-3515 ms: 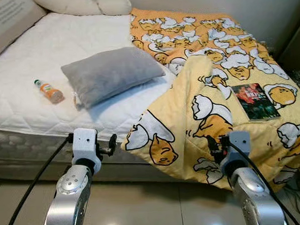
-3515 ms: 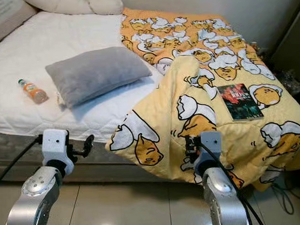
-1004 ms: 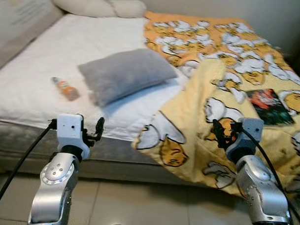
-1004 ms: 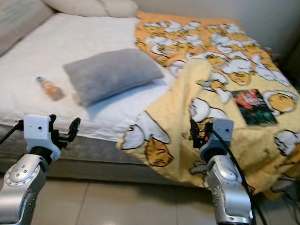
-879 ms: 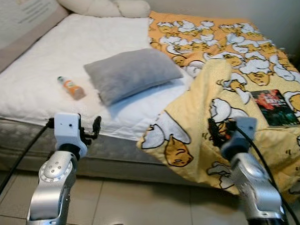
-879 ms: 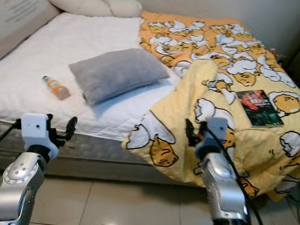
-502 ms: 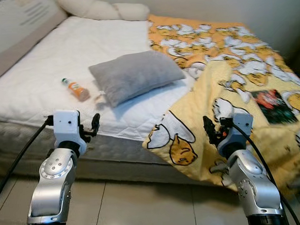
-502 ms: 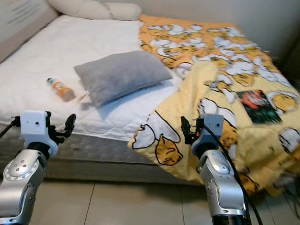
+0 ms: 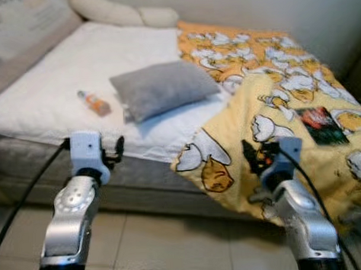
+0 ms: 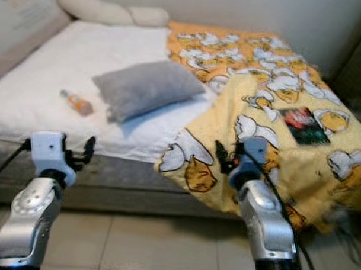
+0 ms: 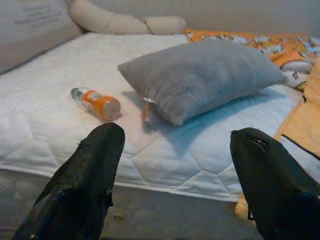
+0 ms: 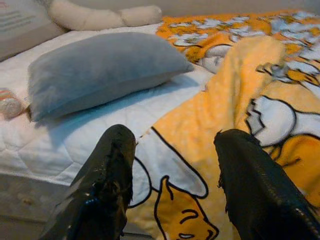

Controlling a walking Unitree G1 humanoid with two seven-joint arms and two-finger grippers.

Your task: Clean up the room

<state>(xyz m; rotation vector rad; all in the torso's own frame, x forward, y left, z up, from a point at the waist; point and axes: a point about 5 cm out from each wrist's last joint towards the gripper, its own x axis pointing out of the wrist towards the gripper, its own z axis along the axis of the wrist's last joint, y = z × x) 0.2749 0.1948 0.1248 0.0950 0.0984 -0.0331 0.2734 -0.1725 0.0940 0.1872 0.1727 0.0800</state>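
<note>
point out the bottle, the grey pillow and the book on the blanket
bottle (image 11: 99, 103), left wrist view, on its orange label.
grey pillow (image 9: 164, 88), left eye view, on the middle of its top face.
book (image 10: 303, 125), right eye view, on its dark cover.

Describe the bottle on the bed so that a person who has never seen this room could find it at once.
Look at the bed, on its bare white half, not the yellow blanket. Just left of the grey pillow lies a small bottle on its side. It is the only orange item on the white sheet.
</note>
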